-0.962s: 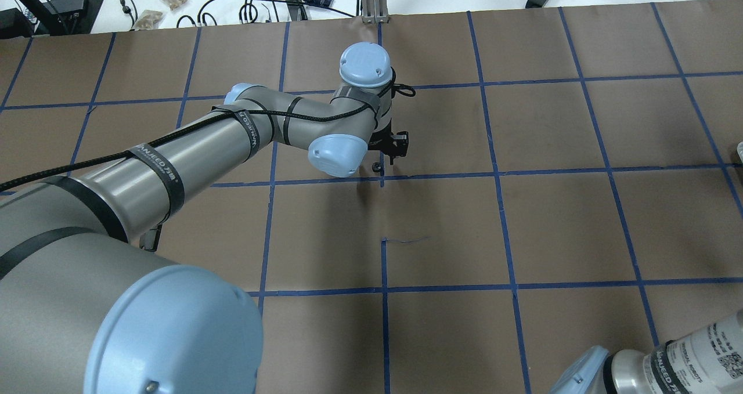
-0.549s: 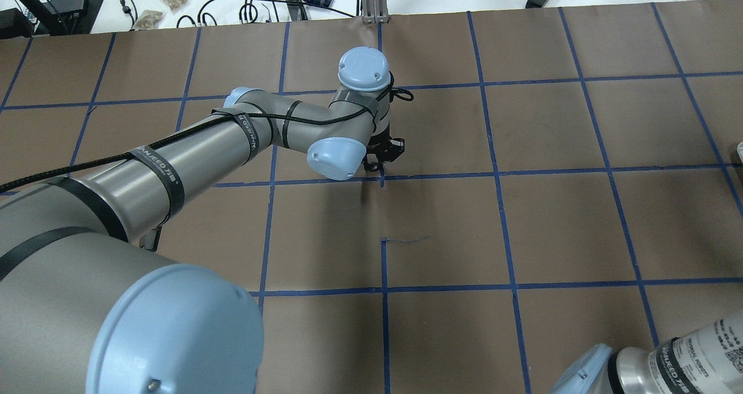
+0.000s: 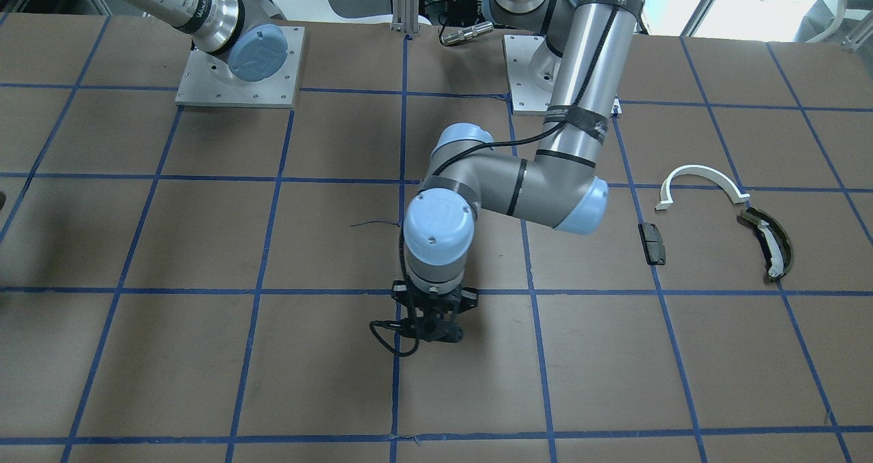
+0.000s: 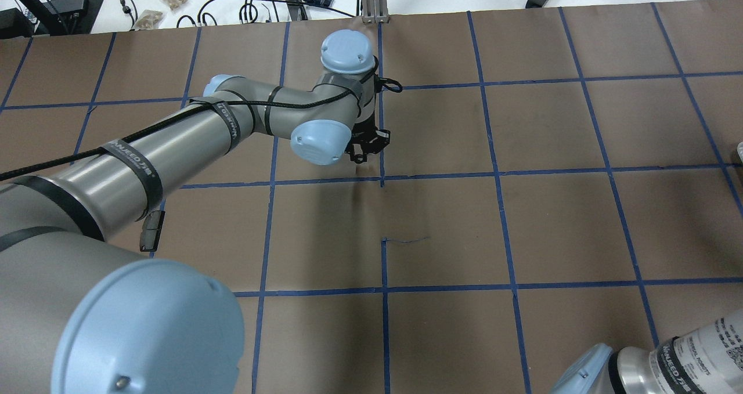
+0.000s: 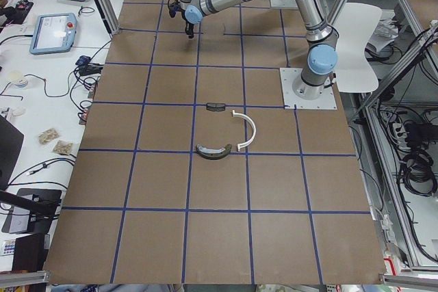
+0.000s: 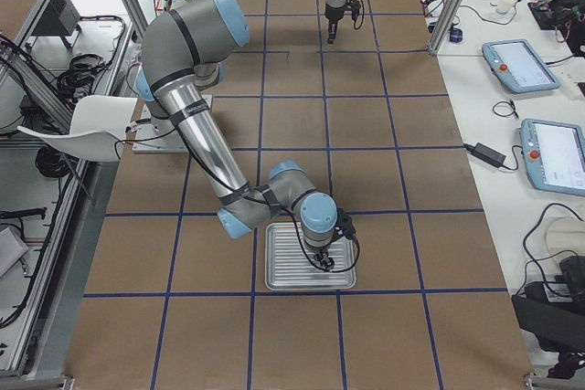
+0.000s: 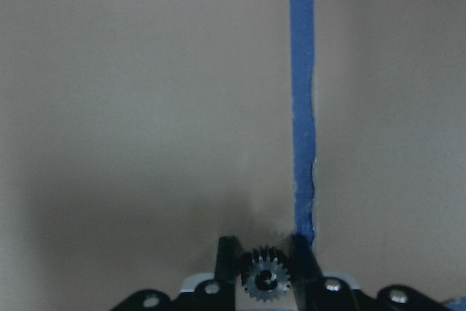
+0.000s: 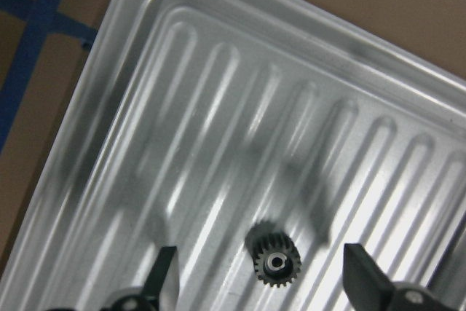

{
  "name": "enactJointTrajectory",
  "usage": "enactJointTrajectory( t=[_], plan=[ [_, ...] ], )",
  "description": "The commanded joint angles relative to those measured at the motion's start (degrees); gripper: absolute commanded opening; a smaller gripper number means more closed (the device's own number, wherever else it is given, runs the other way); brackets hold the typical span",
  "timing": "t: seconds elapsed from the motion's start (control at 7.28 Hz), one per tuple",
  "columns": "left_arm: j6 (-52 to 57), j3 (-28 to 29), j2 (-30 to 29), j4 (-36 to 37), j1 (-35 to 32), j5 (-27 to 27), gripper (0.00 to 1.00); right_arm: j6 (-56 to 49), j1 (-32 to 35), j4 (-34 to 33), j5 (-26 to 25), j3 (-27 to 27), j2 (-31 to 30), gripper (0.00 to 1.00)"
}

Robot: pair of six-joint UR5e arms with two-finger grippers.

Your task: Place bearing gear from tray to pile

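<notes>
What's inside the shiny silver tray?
One small dark gear lies on the tray's ribbed floor, between the open fingers of the right end effector. The wrist view shows only part of the tray. In the side view the arm covers some, so anything there is hidden.

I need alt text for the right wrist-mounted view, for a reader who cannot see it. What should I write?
A small dark gear lies flat on a ribbed metal tray, between the two open fingers of the right tool, touching neither. Brown paper with blue tape shows beyond the tray's corner.
</notes>
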Motion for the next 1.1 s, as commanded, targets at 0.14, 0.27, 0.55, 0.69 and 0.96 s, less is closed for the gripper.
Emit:
enactJointTrajectory(
  t=[0.14, 0.27, 0.55, 0.69, 0.96],
  plan=[
    [28.80, -0.70, 7.69, -8.41, 17.03, 3.81, 0.00, -0.33, 0.00, -0.33, -0.09, -0.26, 0.80, 0.55],
    [32.11, -0.61, 8.93, -9.30, 23.70, 6.16, 0.00, -0.33, 0.00, -0.42, -0.17, -0.26, 0.80, 0.37],
    [40.01, -1.05, 8.95, -15.51, 34.61, 7.41, 0.00, 0.01, 0.00, -0.42, -0.35, -0.17, 0.45, 0.10],
    [40.66, -1.31, 9.03, -15.98, 38.23, 7.24, 0.00, 0.54, 0.00, -0.33, -0.70, -0.26, 0.36, 0.00],
    [42.60, -2.10, 7.54, -19.21, 41.41, 7.15, 0.00, 3.07, 0.78, 1.67, -0.62, 0.26, -4.43, 0.00]
  ],
)
